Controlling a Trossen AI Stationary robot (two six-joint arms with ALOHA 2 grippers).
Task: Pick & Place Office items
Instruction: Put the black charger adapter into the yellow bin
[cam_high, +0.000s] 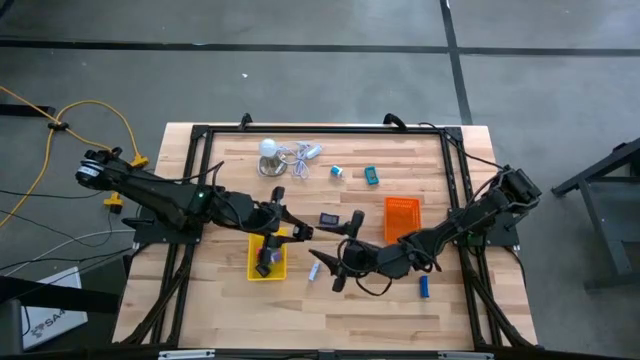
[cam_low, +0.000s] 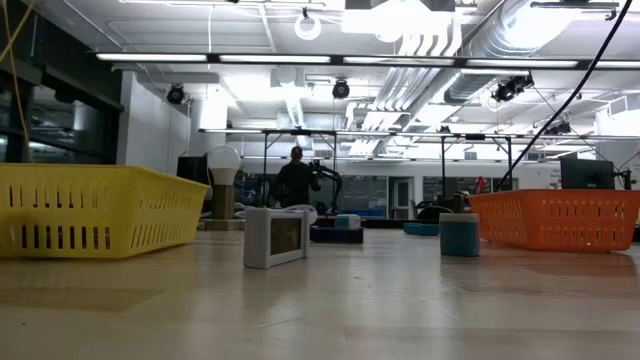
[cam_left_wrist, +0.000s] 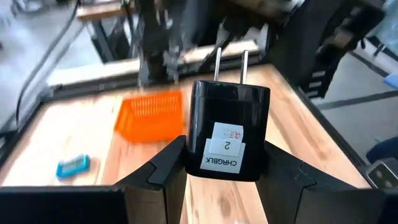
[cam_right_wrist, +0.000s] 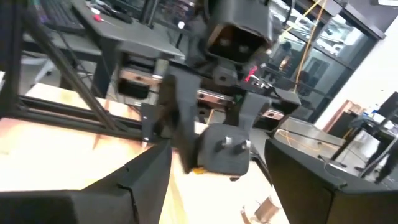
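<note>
A black charger block (cam_left_wrist: 227, 124) with two metal prongs and a white label hangs above the table in my left gripper (cam_left_wrist: 225, 146), which is shut on it. In the high view that gripper (cam_high: 298, 230) is at the yellow tray's (cam_high: 266, 268) far right corner. My right gripper (cam_right_wrist: 219, 149) faces it from the table's right, open, its fingers apart from the charger (cam_right_wrist: 224, 154); in the high view it (cam_high: 335, 252) is near the table's middle. Both grippers are out of the low view. My left gripper pinches the charger's two opposite side faces (cam_left_wrist: 194, 140) between its two fingers (cam_left_wrist: 168, 165). The fingers come nearly level from the table's left. The charger is lifted clear, label up, and its prongs (cam_left_wrist: 231, 65) point away from the gripper toward the right arm.
An orange tray (cam_high: 402, 218) lies right of centre. Small items are scattered: a blue roll (cam_high: 337, 172), a teal one (cam_high: 371, 176), a black one (cam_high: 329, 218), a white one (cam_high: 314, 270), a blue one (cam_high: 424, 287). A white bulb with cord (cam_high: 268, 150) stands at the far edge.
</note>
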